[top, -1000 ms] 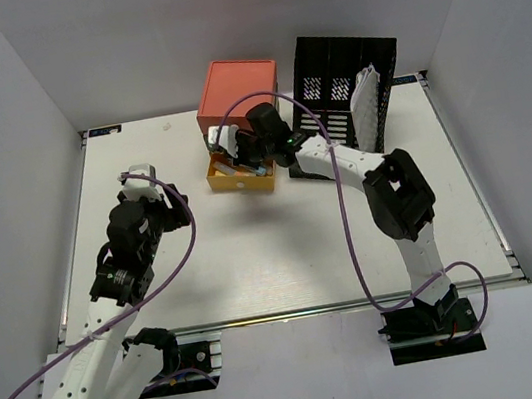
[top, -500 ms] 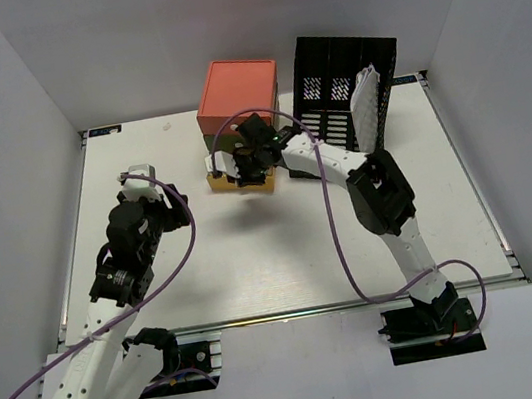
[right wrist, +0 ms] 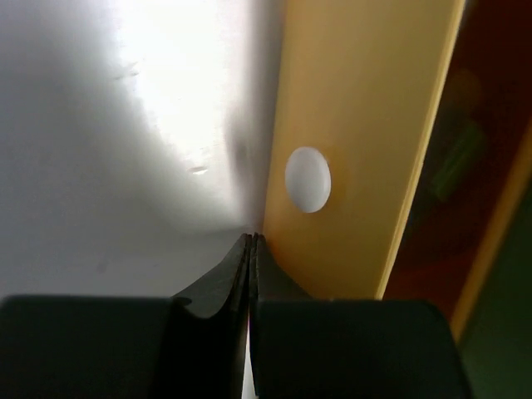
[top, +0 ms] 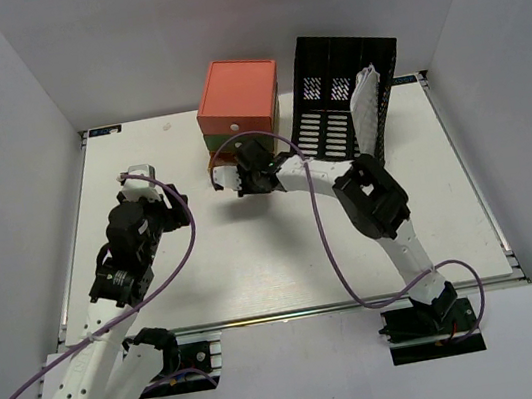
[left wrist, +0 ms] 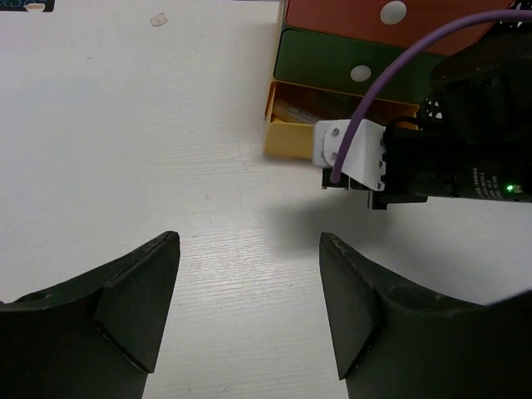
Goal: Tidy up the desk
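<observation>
Since the earlier frame the yellow drawer (left wrist: 289, 140) has gone back most of the way into the box (top: 237, 93), and the right gripper has come down in front of it. From the left wrist view, the drawer stands out only a little from under the green one.

Right gripper (right wrist: 251, 241): jaws together, nothing between them. The tips rest against the drawer front, near its white knob (right wrist: 307, 179), low down where the front meets the tabletop.

Left gripper (left wrist: 249, 249): jaws well apart, holding nothing. It hangs over bare tabletop on the left side, well apart from the box.

The desk (top: 256, 262) lies flat beneath both arms and fills the middle of the top view. The box and a black rack (top: 339, 87) stand side by side at its far edge.
</observation>
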